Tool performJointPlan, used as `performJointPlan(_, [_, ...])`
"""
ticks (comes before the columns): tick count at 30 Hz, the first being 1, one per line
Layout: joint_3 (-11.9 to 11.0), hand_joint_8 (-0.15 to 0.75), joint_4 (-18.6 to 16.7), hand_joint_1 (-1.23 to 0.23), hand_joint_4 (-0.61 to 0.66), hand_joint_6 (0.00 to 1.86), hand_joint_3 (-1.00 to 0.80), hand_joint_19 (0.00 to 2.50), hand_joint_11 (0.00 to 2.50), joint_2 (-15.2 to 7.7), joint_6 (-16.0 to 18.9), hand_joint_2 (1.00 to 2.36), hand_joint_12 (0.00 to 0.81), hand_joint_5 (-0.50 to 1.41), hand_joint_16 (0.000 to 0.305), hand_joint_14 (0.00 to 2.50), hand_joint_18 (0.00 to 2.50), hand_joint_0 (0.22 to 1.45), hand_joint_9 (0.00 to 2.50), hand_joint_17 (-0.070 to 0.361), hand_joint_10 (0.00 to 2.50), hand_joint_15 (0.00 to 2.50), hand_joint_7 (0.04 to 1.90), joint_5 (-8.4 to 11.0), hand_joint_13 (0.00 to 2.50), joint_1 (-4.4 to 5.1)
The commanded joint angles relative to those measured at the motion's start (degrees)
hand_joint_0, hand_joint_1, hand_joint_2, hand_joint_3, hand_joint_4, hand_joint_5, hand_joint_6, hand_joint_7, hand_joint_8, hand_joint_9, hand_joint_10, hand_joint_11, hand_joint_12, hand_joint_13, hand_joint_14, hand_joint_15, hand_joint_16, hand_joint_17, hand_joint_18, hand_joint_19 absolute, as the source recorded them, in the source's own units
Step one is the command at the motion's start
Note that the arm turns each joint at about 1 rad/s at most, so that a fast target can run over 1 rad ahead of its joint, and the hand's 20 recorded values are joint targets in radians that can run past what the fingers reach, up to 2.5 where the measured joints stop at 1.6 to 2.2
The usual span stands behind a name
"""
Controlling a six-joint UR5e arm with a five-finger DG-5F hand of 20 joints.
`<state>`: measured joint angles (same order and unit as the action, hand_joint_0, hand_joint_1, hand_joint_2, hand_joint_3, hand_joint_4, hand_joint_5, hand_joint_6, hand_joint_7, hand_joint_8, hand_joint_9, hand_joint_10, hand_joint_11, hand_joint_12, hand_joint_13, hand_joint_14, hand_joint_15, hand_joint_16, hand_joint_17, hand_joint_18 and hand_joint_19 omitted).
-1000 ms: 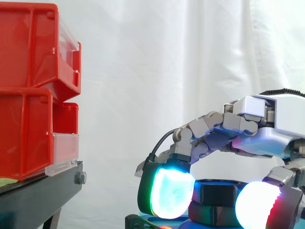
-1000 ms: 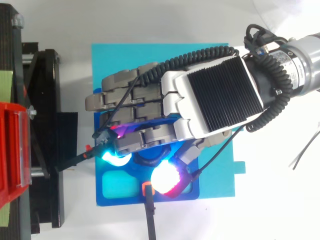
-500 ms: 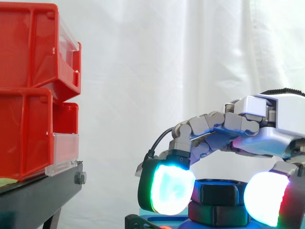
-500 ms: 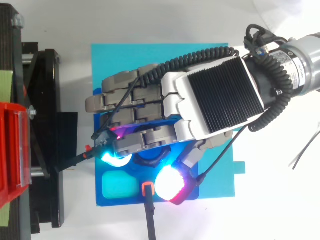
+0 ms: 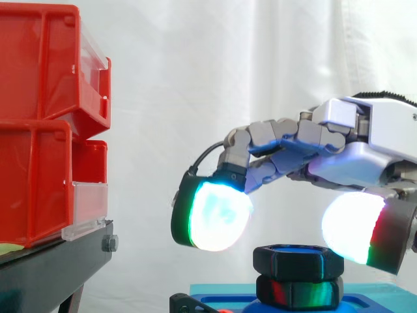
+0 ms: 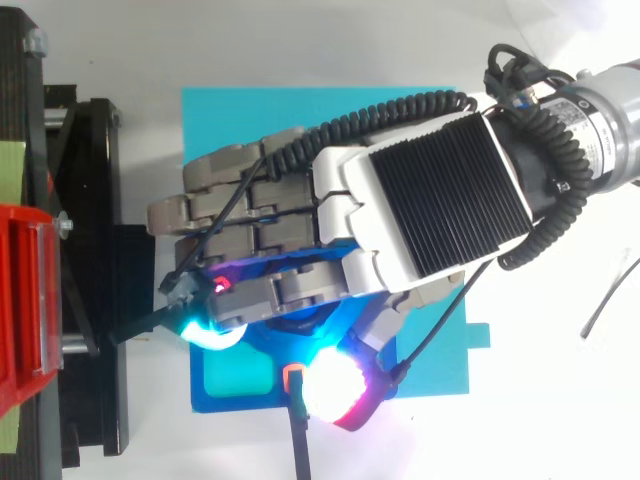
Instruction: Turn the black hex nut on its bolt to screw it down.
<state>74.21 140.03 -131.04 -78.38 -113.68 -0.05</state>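
Hand (image 5: 365, 163) hovers just above the black hex nut (image 5: 298, 259), fingers loosely bent, glowing pads (image 5: 212, 215) spread wider than the nut and grasping nothing. Nut sits over a second black hex piece (image 5: 300, 291) on the blue fixture plate (image 6: 240, 403), which lies on a cyan mat (image 6: 300, 110).

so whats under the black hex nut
Directly under the black hex nut sits a second dark hex piece, resting on the blue fixture. The thread of the bolt is covered by the two, so it can't be seen.
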Motion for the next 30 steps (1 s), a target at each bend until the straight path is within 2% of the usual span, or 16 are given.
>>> performJointPlan(1, [-1.0, 0.292, 0.1, -0.43, 0.32, 0.50, -0.50, 0.24, 0.34, 0.0, 0.0, 1.00, 0.355, -0.22, 0.061, 0.00, 0.50, 0.40, 0.55, 0.136, 0.01, 0.06, 0.94, -1.19, 0.45, 0.05])
performJointPlan(6, [-1.0, 0.292, 0.1, -0.41, 0.32, 0.50, -0.50, 0.24, 0.32, 0.2, 0.1, 1.00, 0.357, -0.23, 0.061, 0.00, 0.50, 0.40, 0.53, 0.137, 0.01, 0.06, 0.92, -2.51, 0.44, 0.05])
performJointPlan(9, [-1.0, 0.292, 0.2, -0.40, 0.32, 0.50, -0.50, 0.25, 0.32, 0.9, 0.1, 1.00, 0.357, -0.23, 0.061, 0.00, 0.49, 0.40, 0.53, 0.137, 0.01, 0.05, 0.92, -2.86, 0.43, 0.14])
performJointPlan(11, [-1.0, 0.292, 1.0, -0.39, 0.32, 0.50, -0.50, 0.24, 0.33, 2.5, 0.1, 1.00, 0.356, -0.23, 0.061, 0.00, 0.49, 0.40, 0.53, 0.137, 0.01, 0.05, 0.92, -2.77, 0.43, 0.05])
performJointPlan(12, [-1.0, 0.291, 1.4, -0.39, 0.32, 0.50, -0.50, 0.24, 0.32, 2.5, 0.2, 1.00, 0.357, -0.23, 0.061, 0.00, 0.49, 0.40, 0.53, 0.137, 0.01, 0.05, 0.92, -2.77, 0.43, -0.04])
performJointPlan(17, [-1.0, 0.290, 6.3, -0.38, 0.32, 0.50, -0.50, 0.25, 0.33, 4.8, 0.0, 1.00, 0.356, -0.23, 0.060, 0.00, 0.48, 0.40, 0.53, 0.135, 0.01, 0.05, 0.92, -2.60, 0.42, -0.13])
performJointPlan(19, [-0.9, 0.288, 11.1, -0.38, 0.32, 0.50, -0.50, 0.24, 0.32, 6.2, -0.2, 1.00, 0.355, -0.23, 0.060, 0.00, 0.48, 0.40, 0.53, 0.135, 0.01, 0.06, 0.92, -2.42, 0.43, -0.30])
performJointPlan(21, [-0.9, 0.290, 13.6, -0.38, 0.32, 0.50, -0.50, 0.25, 0.32, 6.9, -0.2, 1.00, 0.355, -0.23, 0.060, 0.00, 0.48, 0.41, 0.53, 0.135, 0.01, 0.06, 0.92, -2.16, 0.43, -0.48])
performJointPlan(28, [-0.9, 0.286, 18.1, -0.38, 0.32, 0.50, -0.50, 0.25, 0.33, 8.0, 0.0, 1.00, 0.351, -0.22, 0.059, 0.00, 0.48, 0.41, 0.53, 0.133, 0.01, 0.06, 0.93, -1.45, 0.43, -1.00])
performJointPlan(30, [-0.2, 0.286, 18.6, -0.38, 0.32, 0.50, -0.50, 0.26, 0.33, 8.9, -0.1, 1.00, 0.351, -0.22, 0.059, 0.00, 0.48, 0.41, 0.53, 0.133, 0.01, 0.06, 0.93, -1.45, 0.42, -1.36])
